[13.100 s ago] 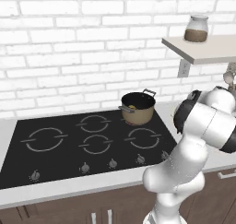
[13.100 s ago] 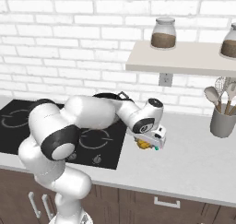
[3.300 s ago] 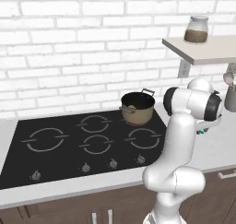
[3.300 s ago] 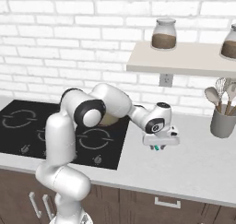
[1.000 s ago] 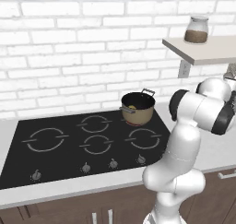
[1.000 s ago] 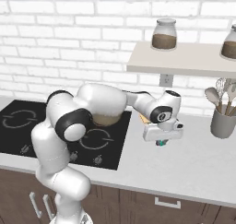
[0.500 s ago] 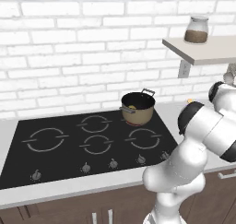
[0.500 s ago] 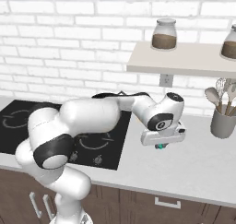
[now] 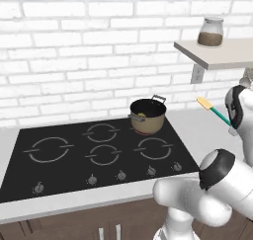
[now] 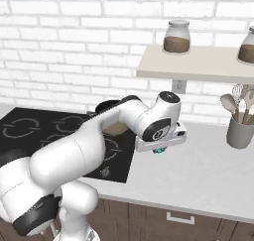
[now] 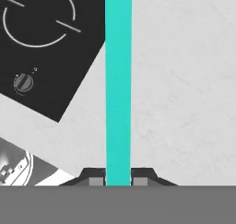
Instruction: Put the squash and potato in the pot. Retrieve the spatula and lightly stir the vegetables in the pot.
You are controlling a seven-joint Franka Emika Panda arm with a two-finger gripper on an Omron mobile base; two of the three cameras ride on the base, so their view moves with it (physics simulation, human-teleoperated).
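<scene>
While the claw (image 11: 118,180) stays clamped on the teal spatula (image 9: 215,111) right of the pot (image 9: 147,116), a careless swing could knock that pot over.

The arm bends rightward, its end effector (image 11: 118,180) clamped shut on the spatula (image 11: 118,85).

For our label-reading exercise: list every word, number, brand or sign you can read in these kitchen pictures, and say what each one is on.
No readable text anywhere.
Cooktop knobs: small marks around them, too small to read.
Burner rings on the cooktop: plain white lines, no characters.
Shelf jar: no label.
Pot, teal spatula handle, utensil cup: plain, no markings.
</scene>
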